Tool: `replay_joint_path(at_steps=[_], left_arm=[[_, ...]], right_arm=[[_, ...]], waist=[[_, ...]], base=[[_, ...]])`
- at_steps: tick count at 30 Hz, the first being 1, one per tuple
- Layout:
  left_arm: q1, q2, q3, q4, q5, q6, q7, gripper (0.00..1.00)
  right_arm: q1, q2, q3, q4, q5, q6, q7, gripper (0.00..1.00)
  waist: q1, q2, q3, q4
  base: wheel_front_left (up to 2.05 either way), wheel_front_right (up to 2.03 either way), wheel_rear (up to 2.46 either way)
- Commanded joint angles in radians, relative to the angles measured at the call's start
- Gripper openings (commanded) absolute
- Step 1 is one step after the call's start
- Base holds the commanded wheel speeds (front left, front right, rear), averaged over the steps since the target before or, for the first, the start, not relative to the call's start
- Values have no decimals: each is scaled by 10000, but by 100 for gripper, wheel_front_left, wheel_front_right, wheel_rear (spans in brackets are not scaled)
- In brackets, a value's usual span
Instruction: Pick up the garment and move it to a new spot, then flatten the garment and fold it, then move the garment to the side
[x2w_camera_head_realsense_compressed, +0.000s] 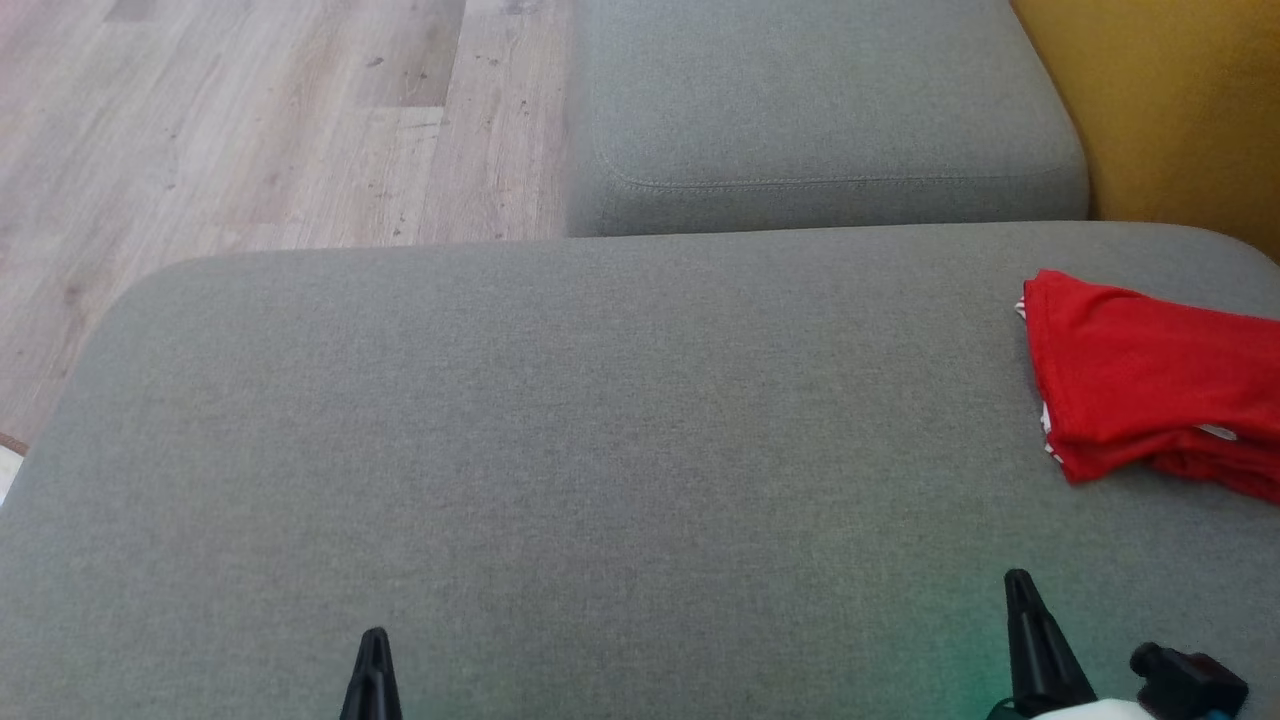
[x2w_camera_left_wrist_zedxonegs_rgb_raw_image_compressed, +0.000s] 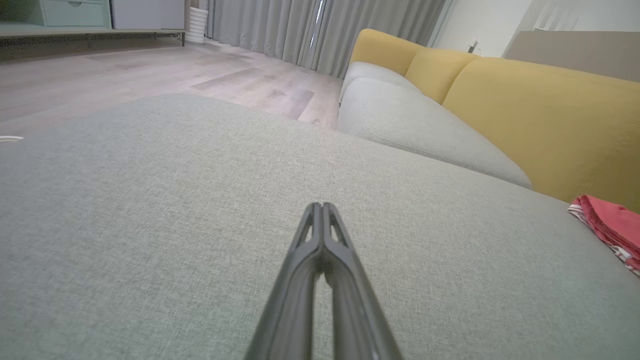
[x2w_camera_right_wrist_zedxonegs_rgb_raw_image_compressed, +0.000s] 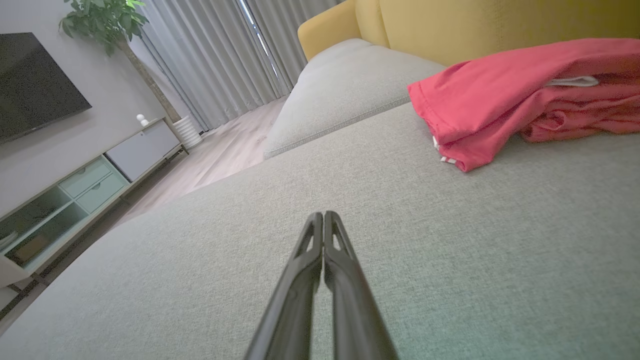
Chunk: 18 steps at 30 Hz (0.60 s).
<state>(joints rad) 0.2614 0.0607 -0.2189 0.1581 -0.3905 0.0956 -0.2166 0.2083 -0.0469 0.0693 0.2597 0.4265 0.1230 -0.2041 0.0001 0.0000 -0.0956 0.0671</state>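
left claw (x2w_camera_head_realsense_compressed: 372, 640) and right claw (x2w_camera_head_realsense_compressed: 1018, 580), pinched together and empty, hover at seven and five o'clock over the grey cushion (x2w_camera_head_realsense_compressed: 600, 420), seemingly parked because the folded red garment (x2w_camera_head_realsense_compressed: 1140, 380) lies aside at three o'clock.

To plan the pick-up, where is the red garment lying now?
In the head view the red garment lies at the right edge of the grey cushion, near the yellow backrest, ahead of the right gripper.

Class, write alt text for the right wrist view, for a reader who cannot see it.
A loosely folded red garment lies on a grey sofa cushion, ahead and to the right of the shut, empty right gripper. Behind it are a yellow backrest, grey curtains and a pale cabinet.
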Motion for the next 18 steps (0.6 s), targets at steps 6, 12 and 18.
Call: replay_joint_path(at_steps=[6,12,18], left_arm=[[-597,114,311,-172,-874,-171,156,0],[-786,142,434,-96,-1602,-299,300,0],[-970,165,567,-47,-2324,-425,449,0]], right_arm=[[-581,-115,-104,-290,852,16,174,0],[-734,-134,-175,-283,1539,19,328,0],[-887,-150,-250,-276,2223,23,485,0]], waist=[[-1,0,56,-39],[-1,0,112,-76],[-1,0,168,-114]], base=[[0,0,0],[0,0,0],[0,0,0]])
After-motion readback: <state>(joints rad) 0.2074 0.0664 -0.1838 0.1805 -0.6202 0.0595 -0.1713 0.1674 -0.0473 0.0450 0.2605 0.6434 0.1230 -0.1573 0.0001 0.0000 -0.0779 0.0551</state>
